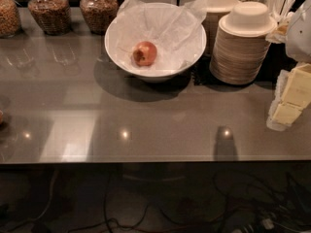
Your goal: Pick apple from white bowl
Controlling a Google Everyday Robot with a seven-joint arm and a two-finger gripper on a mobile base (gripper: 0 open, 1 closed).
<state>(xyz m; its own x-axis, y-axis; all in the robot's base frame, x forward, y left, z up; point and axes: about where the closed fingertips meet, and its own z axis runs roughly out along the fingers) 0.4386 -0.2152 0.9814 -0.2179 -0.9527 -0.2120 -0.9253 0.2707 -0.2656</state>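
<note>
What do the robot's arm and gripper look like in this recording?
Only the view's right edge shows them. The gripper is made of blocky pale-yellow pieces with whitish trim. It sits over the right side of the counter, apart from the white bowl. Above it, the arm is a rounded grey-white shell. No cables or markings show.

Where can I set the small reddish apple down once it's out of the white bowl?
The broad front strip of the glossy grey counter, from the large white paper-lined bowl to the near edge, is bare. The gripper hangs at its right end. Crowded: the back row, brown jars left, stacked beige bowls right.
</note>
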